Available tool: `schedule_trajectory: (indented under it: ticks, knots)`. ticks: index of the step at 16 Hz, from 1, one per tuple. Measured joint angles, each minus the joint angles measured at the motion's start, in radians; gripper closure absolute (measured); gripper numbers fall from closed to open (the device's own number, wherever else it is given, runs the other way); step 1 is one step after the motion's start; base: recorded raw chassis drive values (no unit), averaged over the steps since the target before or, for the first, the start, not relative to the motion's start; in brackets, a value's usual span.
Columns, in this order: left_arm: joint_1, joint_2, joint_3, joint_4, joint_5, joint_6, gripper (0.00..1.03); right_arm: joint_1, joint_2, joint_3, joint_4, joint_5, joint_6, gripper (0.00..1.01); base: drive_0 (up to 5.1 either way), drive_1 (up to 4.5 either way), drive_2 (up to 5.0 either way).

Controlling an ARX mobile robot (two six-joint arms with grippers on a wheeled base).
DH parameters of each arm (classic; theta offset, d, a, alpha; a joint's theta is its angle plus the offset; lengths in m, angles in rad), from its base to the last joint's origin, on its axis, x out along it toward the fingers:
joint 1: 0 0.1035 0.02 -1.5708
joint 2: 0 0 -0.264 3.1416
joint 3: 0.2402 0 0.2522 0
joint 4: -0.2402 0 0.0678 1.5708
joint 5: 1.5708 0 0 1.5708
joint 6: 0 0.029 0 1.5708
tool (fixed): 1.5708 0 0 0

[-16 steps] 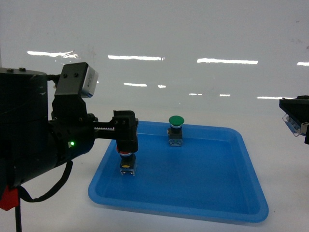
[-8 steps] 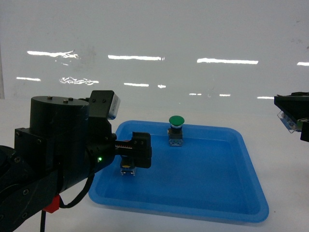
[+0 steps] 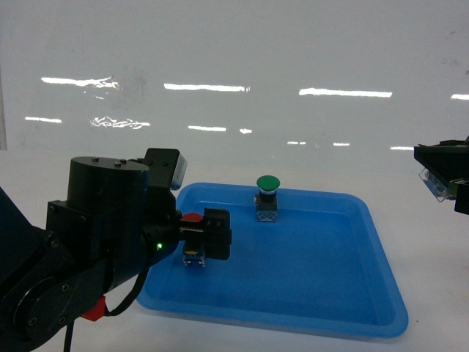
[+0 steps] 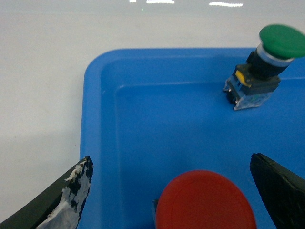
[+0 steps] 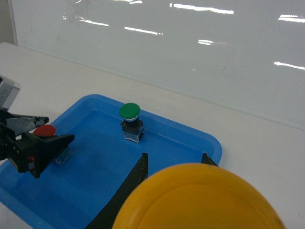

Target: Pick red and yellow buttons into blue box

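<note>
Red-capped and standing on its switch block, the red button (image 4: 204, 200) is sitting near the left edge of the shallow blue tray (image 3: 308, 293), on the side nearer the front. The left gripper (image 3: 198, 233) is straddling it with its jaws spread: in the left wrist view the two black fingers (image 4: 62, 195) are standing well apart on either side of the red cap, neither one touching it. In the head view the cap is showing just above the gripper's black body, with the clear block peeking out below.

The green button (image 3: 267, 196) is standing upright near the tray's far edge, well apart from the left gripper and untouched.

The right gripper (image 3: 447, 176) is hanging off the tray's right side, above the white desk (image 3: 432, 257), only partly in the head view. In the right wrist view the broad cap of the yellow button (image 5: 198, 200) is filling the space between the dark fingers (image 5: 126, 191), so this gripper is clamping the yellow button.

The blue box is not showing in any view.
</note>
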Motion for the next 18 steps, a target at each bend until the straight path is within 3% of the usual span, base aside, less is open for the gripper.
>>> schedule_trajectory:
  ticks: [7,12,18]
  knots:
    - [-0.014,0.047,0.021,-0.005,-0.027,0.011,0.05,-0.006,0.012,0.009,-0.003,-0.007,-0.004,0.73,0.0,0.0,0.0]
    - [-0.021,0.056,0.029,-0.017,-0.054,0.048,0.06,-0.006,0.013,0.009,-0.002,-0.001,-0.004,0.73,0.0,0.0,0.0]
    - [-0.023,0.067,0.029,-0.029,-0.05,0.047,0.66,0.002,0.017,0.009,0.005,0.013,-0.004,0.73,0.0,0.0,0.0]
